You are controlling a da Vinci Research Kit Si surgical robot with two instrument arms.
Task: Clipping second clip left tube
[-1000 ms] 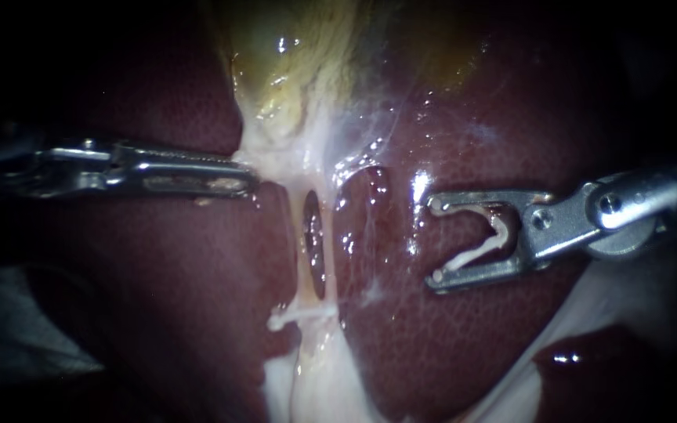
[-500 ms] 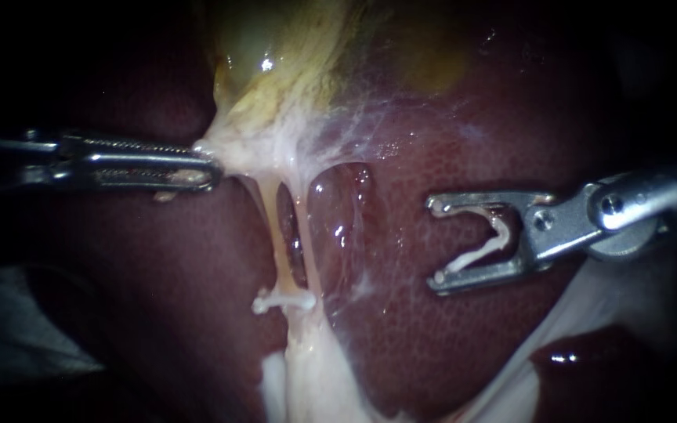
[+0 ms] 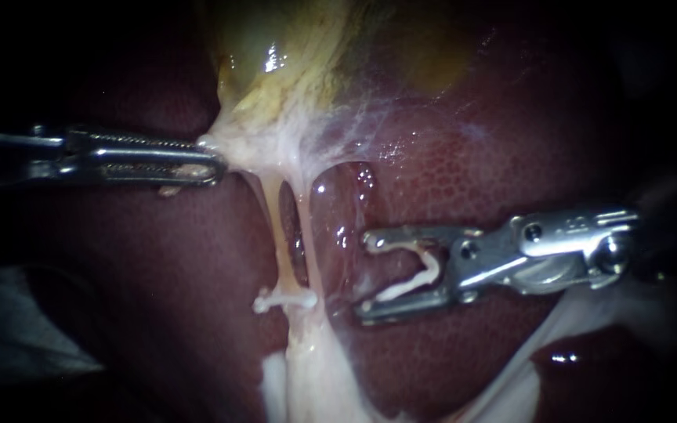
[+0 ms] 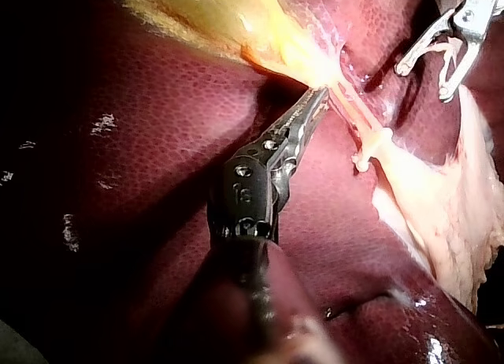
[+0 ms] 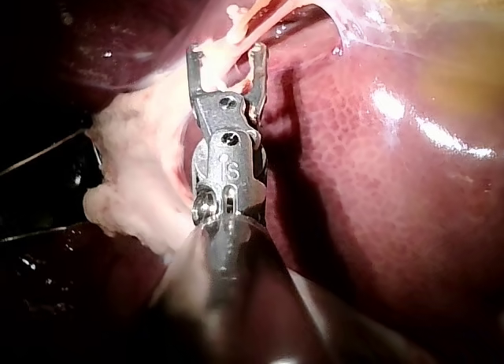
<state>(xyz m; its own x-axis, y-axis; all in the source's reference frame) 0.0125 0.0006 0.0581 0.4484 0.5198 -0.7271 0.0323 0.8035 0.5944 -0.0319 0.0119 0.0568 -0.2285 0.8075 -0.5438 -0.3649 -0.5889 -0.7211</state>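
Note:
My left instrument (image 3: pixel 215 166) has its jaws shut on whitish tissue at the neck of the yellowish gallbladder (image 3: pixel 299 63), holding it out to the left. Two pale tubes run down from there: the left tube (image 3: pixel 274 227) and the right tube (image 3: pixel 308 235). A white clip (image 3: pixel 284 299) sits across the left tube low down. My right instrument (image 3: pixel 366 276) stands just right of the tubes, jaws wide apart, with an open white clip (image 3: pixel 425 270) seated between them. The left wrist view shows my left instrument (image 4: pixel 319 100) on the tissue. In the right wrist view, my right instrument (image 5: pixel 226 53) points at the tubes.
Dark red liver (image 3: pixel 448 360) lies all around and under the tubes. Pale fatty tissue (image 3: pixel 307 384) spreads below the clip and along the lower right. A thin white web (image 3: pixel 354 133) stretches from the gallbladder neck over the liver.
My right instrument has moved left and slightly down, close to the tubes. A second ago my left instrument drew the gallbladder neck to the left; it has held still since.

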